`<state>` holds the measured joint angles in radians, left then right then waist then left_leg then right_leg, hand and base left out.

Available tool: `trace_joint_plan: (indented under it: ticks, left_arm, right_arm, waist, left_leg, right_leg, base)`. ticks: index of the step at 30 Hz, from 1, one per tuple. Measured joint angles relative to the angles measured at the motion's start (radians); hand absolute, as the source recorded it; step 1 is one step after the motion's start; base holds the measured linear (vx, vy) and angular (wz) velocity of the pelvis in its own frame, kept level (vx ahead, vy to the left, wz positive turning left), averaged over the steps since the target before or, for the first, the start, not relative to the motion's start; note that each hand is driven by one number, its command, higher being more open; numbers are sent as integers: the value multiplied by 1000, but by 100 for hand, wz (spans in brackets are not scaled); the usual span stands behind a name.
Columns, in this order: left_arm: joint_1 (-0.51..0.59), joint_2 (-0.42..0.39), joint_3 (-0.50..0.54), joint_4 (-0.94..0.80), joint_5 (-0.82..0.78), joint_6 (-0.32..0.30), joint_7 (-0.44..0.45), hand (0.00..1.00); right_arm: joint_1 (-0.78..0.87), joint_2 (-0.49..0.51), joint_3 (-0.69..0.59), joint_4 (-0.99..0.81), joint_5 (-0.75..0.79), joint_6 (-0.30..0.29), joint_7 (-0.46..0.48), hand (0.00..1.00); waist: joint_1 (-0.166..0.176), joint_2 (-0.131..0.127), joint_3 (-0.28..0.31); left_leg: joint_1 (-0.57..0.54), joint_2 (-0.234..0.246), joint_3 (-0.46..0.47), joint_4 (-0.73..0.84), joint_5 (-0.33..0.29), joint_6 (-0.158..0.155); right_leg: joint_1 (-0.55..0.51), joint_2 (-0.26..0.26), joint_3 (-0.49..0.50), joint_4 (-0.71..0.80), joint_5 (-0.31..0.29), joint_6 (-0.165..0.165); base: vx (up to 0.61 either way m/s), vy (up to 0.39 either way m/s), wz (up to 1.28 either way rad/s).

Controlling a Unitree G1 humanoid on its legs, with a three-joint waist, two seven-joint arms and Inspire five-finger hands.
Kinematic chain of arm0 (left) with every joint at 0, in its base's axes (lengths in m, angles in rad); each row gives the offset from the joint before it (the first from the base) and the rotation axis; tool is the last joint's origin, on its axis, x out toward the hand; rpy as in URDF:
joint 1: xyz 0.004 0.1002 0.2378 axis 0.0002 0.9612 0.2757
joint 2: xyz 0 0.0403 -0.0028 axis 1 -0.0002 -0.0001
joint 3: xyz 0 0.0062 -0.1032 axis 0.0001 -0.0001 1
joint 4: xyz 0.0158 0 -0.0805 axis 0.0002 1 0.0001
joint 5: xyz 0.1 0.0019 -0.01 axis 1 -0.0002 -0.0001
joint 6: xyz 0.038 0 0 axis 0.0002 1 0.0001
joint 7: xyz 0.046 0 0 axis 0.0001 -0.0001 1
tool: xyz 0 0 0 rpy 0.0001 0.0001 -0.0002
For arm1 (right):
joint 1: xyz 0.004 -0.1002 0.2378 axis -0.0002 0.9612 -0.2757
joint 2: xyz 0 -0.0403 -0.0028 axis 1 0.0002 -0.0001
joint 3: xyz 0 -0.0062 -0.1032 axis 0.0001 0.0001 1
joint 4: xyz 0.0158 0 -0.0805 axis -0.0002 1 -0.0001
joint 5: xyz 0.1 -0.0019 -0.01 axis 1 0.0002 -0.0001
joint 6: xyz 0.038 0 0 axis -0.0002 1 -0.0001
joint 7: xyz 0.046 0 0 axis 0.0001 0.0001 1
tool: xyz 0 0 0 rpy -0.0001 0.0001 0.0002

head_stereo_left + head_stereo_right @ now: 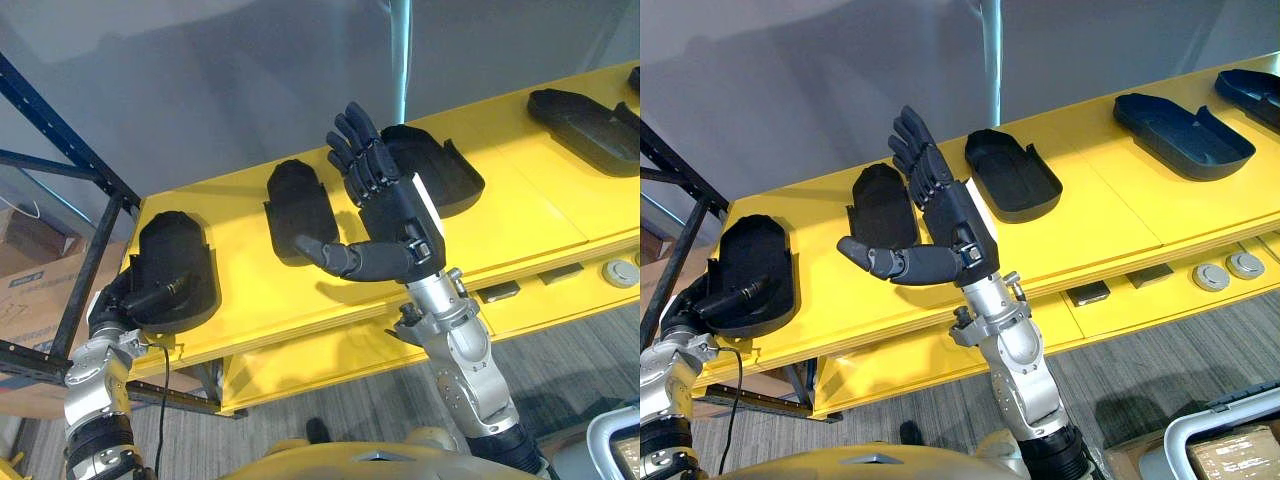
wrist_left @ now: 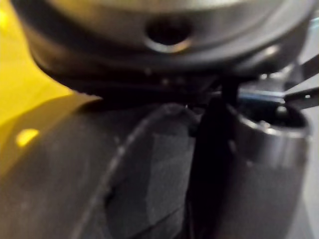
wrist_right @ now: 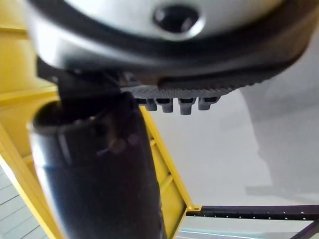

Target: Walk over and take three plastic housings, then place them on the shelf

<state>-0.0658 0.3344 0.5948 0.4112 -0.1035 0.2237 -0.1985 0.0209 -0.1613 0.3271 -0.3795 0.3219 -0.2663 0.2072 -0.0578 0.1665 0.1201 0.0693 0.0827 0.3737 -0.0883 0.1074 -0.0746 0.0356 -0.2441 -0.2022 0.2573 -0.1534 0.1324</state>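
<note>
Dark against the yellow, the right hand (image 1: 940, 225) is held up over the shelf with its fingers straight and its thumb stretched out toward the robot's left. It holds nothing. In the head views it stands between two black plastic housings, the second housing (image 1: 880, 205) on its left and the third housing (image 1: 1015, 170) on its right; the third lies hollow side up.

The left hand (image 1: 115, 300) is low at the robot's left, against the near end of the leftmost housing (image 1: 175, 265) and touching it. I cannot tell whether it has a grip there.

All these lie in a row on the yellow shelf (image 1: 520, 220). A fourth housing (image 1: 1180, 130) rests well apart to the right, and a fifth housing (image 1: 1255, 95) lies at the far right edge.

On the lower yellow ledge sit two grey discs (image 1: 1210, 275) and small dark plates (image 1: 1092, 292). A blue rack frame (image 1: 60, 130) stands at the left, with cardboard boxes (image 1: 30, 270) behind it.
</note>
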Motion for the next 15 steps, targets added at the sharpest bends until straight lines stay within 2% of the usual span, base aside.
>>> trace_joint_plan:
  ticks: [4, 10, 15]
  left_arm:
    - [-16, 23, -15, 16, 88, 4, -14, 100]
    - [-56, 75, -101, 15, 227, 4, -2, 100]
    - [-106, 83, -142, 9, 239, -9, 114, 100]
  right_arm:
    - [0, 0, 14, 0, 0, 7, -1, 100]
    - [0, 0, 36, 0, 0, 17, -13, 100]
    - [3, 0, 38, 0, 1, 17, -14, 100]
  waist:
    - [-3, 6, 3]
    - [-3, 6, 3]
    - [-5, 5, 3]
  left_leg:
    - [8, 1, 4, 0, 0, 0]
    - [6, -1, 5, 2, 1, 1]
    - [7, -1, 6, 3, 4, 5]
  right_leg:
    - [12, 2, 0, -13, 3, 4]
    - [20, 2, -2, -32, 12, 13]
    - [23, 3, -2, -39, 12, 13]
  base:
    - [0, 0, 0]
    - [5, 2, 0]
    - [14, 4, 0]
